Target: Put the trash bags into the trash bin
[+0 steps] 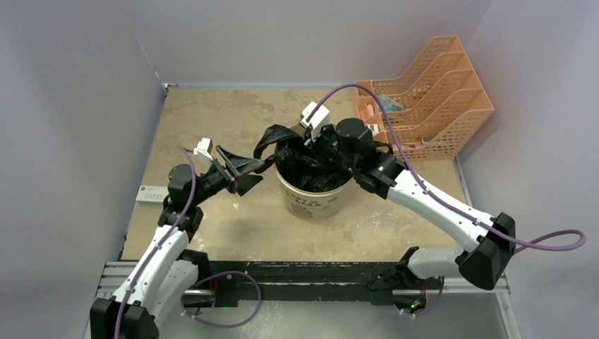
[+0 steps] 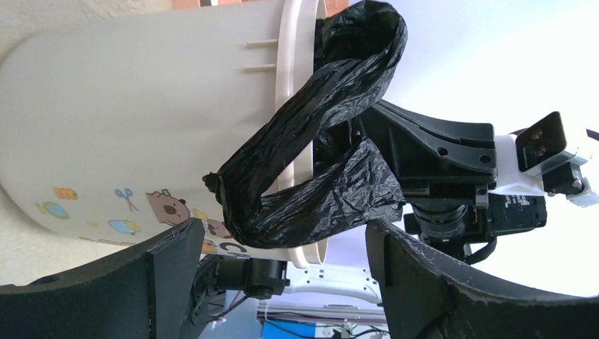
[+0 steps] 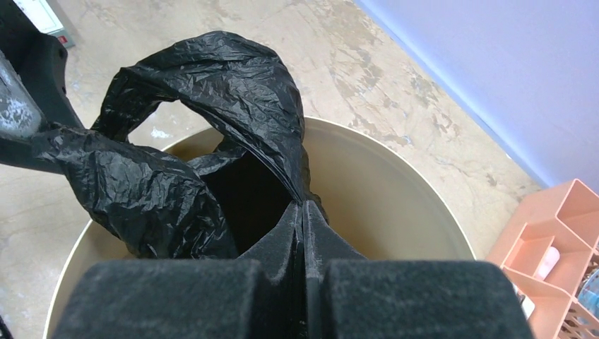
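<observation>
Bag point(image 3: 212, 92) in bin point(image 3: 395, 205), btm hidden (R claw point(image 3: 304, 212) pinching)

Both our arms extend from the near edge toward the middle. Our left arm angles far and rightward, its left gripper point(image 1: 248, 174) held level and pointing right, jaws spread wide. Our right arm bends in from the right, its right gripper point(image 3: 304, 212) tipped downward, fingers pressed flat together.

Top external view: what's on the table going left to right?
White box with a red label → left gripper → trash bin → orange mesh organiser. The trash bag and right gripper overlap the bin, so they are left out.
</observation>
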Available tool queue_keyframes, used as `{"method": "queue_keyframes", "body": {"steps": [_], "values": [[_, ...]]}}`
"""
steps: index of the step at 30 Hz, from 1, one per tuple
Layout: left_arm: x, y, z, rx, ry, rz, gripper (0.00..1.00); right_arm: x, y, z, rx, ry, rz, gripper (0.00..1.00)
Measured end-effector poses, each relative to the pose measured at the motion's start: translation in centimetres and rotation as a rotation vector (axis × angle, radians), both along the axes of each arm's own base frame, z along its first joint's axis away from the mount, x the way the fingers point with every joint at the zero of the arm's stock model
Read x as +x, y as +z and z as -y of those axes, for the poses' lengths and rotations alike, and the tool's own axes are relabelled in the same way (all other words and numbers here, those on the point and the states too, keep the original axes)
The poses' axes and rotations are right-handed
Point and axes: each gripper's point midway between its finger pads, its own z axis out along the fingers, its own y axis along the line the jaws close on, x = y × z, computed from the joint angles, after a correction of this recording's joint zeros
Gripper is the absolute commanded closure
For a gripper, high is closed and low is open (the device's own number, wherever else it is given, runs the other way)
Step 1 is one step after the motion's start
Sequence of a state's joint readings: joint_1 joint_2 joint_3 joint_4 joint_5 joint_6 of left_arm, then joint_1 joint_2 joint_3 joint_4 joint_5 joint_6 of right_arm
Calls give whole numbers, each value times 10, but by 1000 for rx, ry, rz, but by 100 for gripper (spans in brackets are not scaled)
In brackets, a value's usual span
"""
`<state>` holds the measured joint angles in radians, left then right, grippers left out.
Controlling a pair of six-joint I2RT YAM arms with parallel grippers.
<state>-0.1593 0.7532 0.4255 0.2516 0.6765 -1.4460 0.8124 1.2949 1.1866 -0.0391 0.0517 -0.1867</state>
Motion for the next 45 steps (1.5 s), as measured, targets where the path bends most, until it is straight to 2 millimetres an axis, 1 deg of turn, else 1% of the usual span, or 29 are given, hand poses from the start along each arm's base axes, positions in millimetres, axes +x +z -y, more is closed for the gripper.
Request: {"method": "queue_keyframes", "body": {"steps": [6, 10, 13, 18, 22, 24, 25, 27, 28, 29, 31, 33, 36, 37, 40, 43, 45], "values": [[-10, -1, 12, -34, -36, -6, 14, -3, 0, -3, 8, 17, -8, 100], [-13, 2, 12, -63, -16, -3, 13, -4, 0, -4, 12, 23, -13, 100], [-13, 10, 10, -93, 20, 13, 13, -6, 0, -5, 17, 39, -17, 100], [-10, 16, 5, -143, 69, 12, 12, -8, 2, -6, 24, 46, -17, 100], [-3, 13, 4, -161, 100, -17, 12, -10, 2, -8, 30, 59, -23, 100], [-1, 11, 3, -162, 106, -23, 15, -11, 2, -8, 33, 62, -26, 100], [1, 11, 4, -162, 107, -23, 19, -11, 2, -8, 33, 63, -26, 100], [4, 6, 5, -154, 102, -37, 35, -11, 2, -9, 35, 64, -28, 100], [5, 3, 7, -150, 98, -46, 48, -11, 2, -9, 36, 64, -28, 100], [7, -2, 8, -138, 90, -55, 55, -11, 2, -9, 36, 63, -29, 100], [10, -15, 12, -98, 69, -79, 65, -11, 2, -9, 39, 60, -32, 100], [11, -22, 15, -70, 54, -84, 81, -11, 2, -9, 50, 51, -42, 100], [10, -26, 16, -15, 37, -66, 96, -8, 4, -7, 60, 24, -44, 100], [10, -25, 16, 5, 34, -53, 99, -7, 4, -6, 64, 17, -45, 100], [10, -19, 15, 74, 30, -2, 100, 1, 9, -4, 80, -23, -43, 100], [9, -9, 14, 155, 13, 80, 100, 19, 16, -1, 106, -75, -43, 100], [9, -5, 15, 217, -15, 129, 100, 35, 18, 3, 123, -114, -41, 100]]}}
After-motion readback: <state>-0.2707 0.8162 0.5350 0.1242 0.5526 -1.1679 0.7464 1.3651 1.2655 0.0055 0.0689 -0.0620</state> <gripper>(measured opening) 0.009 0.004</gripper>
